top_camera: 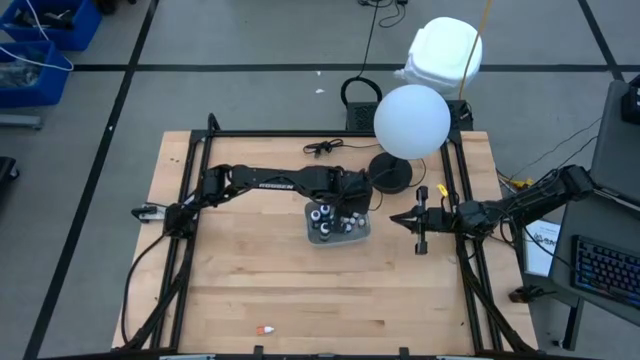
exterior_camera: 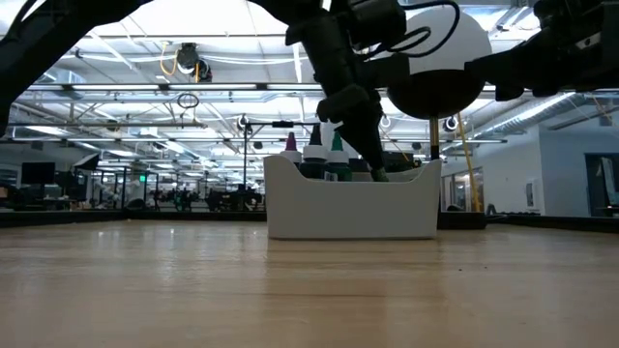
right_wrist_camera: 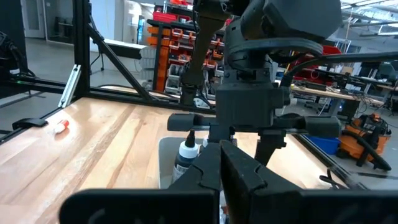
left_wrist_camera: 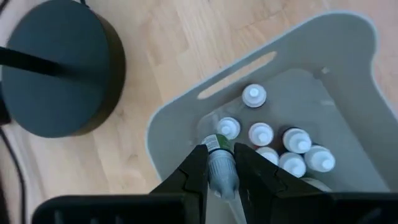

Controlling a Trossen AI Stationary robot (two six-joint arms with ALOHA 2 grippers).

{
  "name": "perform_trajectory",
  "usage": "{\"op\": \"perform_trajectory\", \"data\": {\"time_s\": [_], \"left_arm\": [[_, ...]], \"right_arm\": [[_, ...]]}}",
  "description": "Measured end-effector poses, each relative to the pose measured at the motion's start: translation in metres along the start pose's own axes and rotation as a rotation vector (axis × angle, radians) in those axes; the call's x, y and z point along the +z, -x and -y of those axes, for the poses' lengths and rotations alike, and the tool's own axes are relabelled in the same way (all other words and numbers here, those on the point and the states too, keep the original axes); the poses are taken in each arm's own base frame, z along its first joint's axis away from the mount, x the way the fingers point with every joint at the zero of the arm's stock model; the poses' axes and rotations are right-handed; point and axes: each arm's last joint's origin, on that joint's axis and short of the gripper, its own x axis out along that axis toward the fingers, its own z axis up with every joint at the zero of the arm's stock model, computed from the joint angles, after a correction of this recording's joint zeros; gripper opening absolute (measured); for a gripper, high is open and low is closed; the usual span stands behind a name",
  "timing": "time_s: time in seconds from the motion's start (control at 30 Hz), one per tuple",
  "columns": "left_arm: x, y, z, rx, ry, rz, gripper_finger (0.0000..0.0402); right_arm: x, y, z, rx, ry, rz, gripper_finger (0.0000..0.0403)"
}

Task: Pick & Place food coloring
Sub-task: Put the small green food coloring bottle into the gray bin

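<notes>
My left gripper (left_wrist_camera: 219, 171) pinching green-label bottle (left_wrist_camera: 221, 167) over tray (left_wrist_camera: 180, 118); many bottles inside already; one lies far off; right gripper (top_camera: 412, 218) pressed together beside tray

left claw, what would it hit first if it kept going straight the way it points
Probably the grey tray's floor. The left claw is shut on a green-labelled food coloring bottle and points down into the tray beside the white-capped bottles; depth is unclear.
</notes>
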Motion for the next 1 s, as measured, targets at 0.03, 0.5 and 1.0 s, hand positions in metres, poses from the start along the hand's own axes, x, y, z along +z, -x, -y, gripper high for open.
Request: {"op": "perform_trajectory", "data": {"time_s": [0.03, 0.5, 1.0], "left_arm": [[0.0, 0.0, 0.0, 0.008, -0.009, -0.002, 0.0063], [0.001, -0.014, 0.009, 0.039, -0.084, -0.049, 0.0062], [0.003, -0.014, 0.01, 0.036, -0.075, -0.031, 0.0062]], "right_arm": [[0.0, 0.0, 0.0, 0.0, 0.001, 0.001, 0.0], [0.001, 0.0, 0.001, -0.004, 0.003, 0.008, 0.0], [0.001, 0.0, 0.001, -0.004, -0.009, 0.008, 0.0]]}}
